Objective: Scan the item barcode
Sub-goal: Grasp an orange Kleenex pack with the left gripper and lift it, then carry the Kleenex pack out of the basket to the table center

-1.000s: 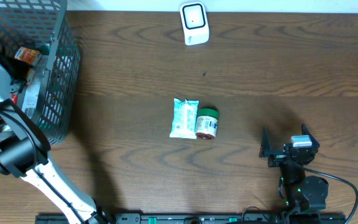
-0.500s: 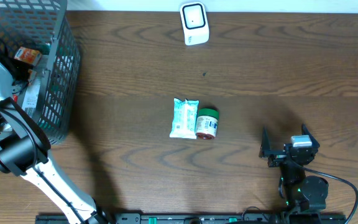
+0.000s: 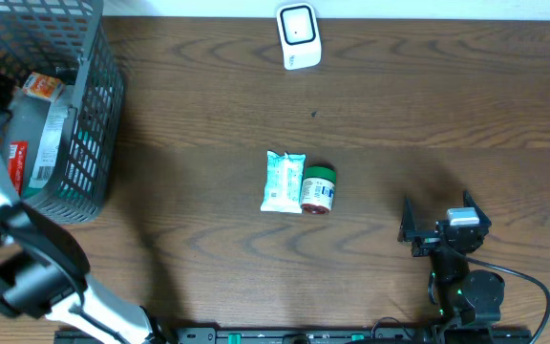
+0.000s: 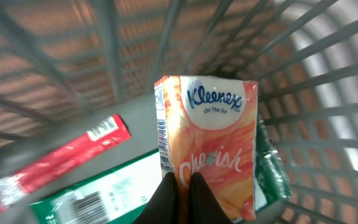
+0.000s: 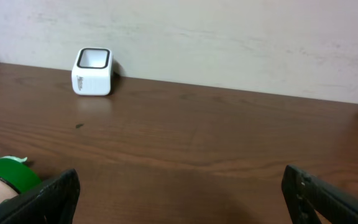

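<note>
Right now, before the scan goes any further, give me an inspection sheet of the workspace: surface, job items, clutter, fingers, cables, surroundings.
Surface: brown wooden table, no spills seen.
Job's things: white scanner at the far edge; orange Kleenex pack lying inside the grey wire basket.
Clutter: pale blue packet and green-lidded jar side by side mid-table; red packet and green-and-white pack lying in the basket.
Grippers: left fingers shut, empty, in front of the Kleenex pack; right fingers open, empty, low over the table.
Cables: black cable looping by the right arm's base.
Surroundings: pale wall behind the table.
</note>
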Action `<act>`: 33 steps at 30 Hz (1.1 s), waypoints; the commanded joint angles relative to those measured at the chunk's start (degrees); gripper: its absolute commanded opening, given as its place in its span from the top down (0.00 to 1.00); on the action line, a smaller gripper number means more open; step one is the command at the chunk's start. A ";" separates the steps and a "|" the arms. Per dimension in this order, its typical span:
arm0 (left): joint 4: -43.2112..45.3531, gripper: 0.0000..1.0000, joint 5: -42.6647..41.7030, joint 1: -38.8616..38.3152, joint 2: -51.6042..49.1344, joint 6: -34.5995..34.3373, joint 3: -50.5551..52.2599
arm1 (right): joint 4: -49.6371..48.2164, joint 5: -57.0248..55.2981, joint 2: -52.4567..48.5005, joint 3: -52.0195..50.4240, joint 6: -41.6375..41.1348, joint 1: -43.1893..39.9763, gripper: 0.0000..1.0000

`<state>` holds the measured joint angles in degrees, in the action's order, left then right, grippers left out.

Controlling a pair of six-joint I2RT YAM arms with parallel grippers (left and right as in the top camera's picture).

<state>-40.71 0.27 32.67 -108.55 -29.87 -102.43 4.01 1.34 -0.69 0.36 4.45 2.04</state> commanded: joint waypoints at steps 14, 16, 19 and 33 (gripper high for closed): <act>-11.37 0.93 20.22 -25.90 32.79 9.70 0.20 | 0.20 0.22 0.31 -0.04 0.33 -0.61 0.01; -14.47 0.93 21.14 -32.02 34.14 9.18 0.20 | 0.20 0.22 0.31 -0.04 0.33 -0.61 0.01; -20.52 0.93 21.46 -40.68 34.29 6.34 0.22 | 0.20 0.22 0.31 -0.04 0.33 -0.61 0.01; -33.18 0.93 38.93 -67.25 18.97 -5.73 9.64 | 0.20 0.22 0.31 -0.04 0.33 -0.61 0.01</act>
<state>-73.54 31.14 -31.79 -85.17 -30.59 -95.79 3.99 1.34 -0.69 0.36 4.45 2.04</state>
